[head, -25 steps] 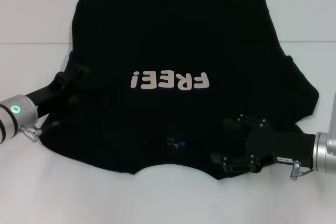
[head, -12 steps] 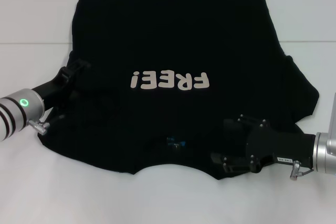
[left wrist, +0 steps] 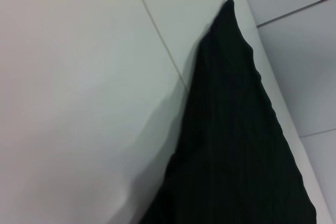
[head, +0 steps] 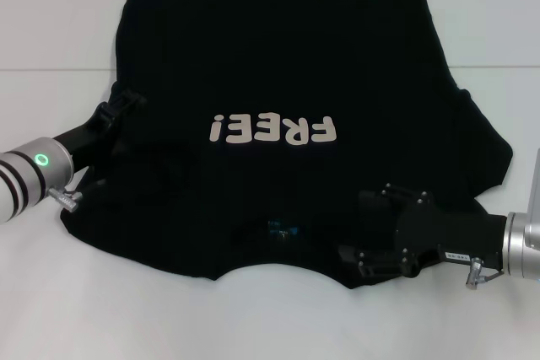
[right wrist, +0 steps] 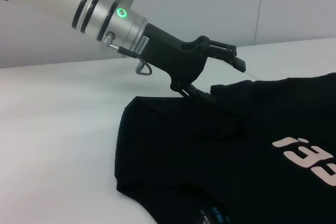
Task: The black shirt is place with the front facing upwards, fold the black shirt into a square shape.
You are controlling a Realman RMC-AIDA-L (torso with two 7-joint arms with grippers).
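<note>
table (head: 51,6): white, shirt on it.
black shirt (head: 278,48): spread flat, front up, "FREE!" lettering (head: 273,130) reads inverted from head view, collar edge nearest robot.
right gripper (head: 359,229): above the shirt's near right shoulder area, fingers apart, one above the other.
left gripper (right wrist: 223,74): at left sleeve edge, fingers spread, lower one touching cloth.
neck label (head: 283,229): blue, at collar.

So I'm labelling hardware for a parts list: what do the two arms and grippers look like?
Both arms are silver cylinders ending in black grippers. The left gripper sits past a wrist with black bands and a green ring light; the right gripper has a boxy black body with small screws and a white label.
</note>
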